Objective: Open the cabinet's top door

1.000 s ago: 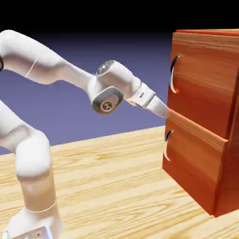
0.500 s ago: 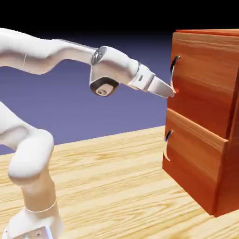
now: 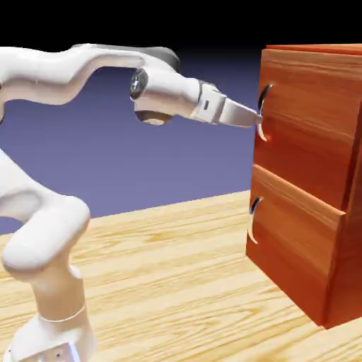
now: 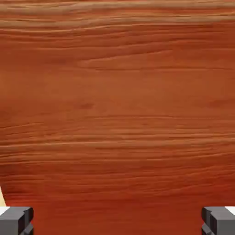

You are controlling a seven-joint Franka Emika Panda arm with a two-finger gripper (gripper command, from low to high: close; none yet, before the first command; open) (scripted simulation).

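Jaws stood wide apart, empty; the gripper (image 3: pixel 256 119) reached the top door (image 3: pixel 307 124) at its silver handle (image 3: pixel 263 113); wood grain filled the hand view.

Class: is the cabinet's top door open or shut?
Shut: the top door lies flush with the cabinet; no gap shows.

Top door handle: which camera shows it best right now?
The exterior view. There the curved silver handle stands out on the top door, with the pincer right at it. The hand view shows only wood grain of the door, with the two grey fingertips wide apart at the bottom edge; no handle appears.
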